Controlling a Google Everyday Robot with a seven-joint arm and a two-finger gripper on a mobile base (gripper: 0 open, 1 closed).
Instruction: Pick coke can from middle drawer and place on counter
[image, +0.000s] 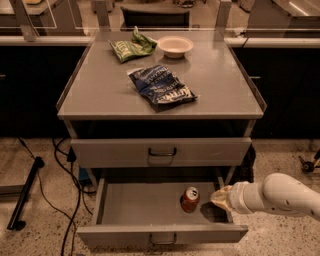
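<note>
Middle drawer (131, 206): pulled out, open, below the counter's front edge. Bare grey floor across its left and centre.

Coke can (190, 199): upright on the drawer floor, right of centre, nearer the drawer's right wall than its left. Silver top faces up. Not lifted.

Gripper (219, 198): inside the drawer near its right wall, just beside the can on the can's right side. A narrow gap shows between them; no contact seen. Whether it is released or clenched: cannot tell from this angle. It holds nothing visible. White arm (280, 195) enters from the right edge of the view, roughly level with the drawer.

Upper drawer (112, 152): closed, flat front panel only, dark bar handle (162, 152) at centre.

Counter (100, 95): blue chip bag (162, 88) lies flat near the middle, slightly towards the front edge. Green chip bag (131, 47) crumpled near the back edge, left of centre. White bowl (175, 46) just beside it on the right, also at the back edge.

Floor, left of the cabinet: dark cables (60, 167) trail near the front left corner.
</note>
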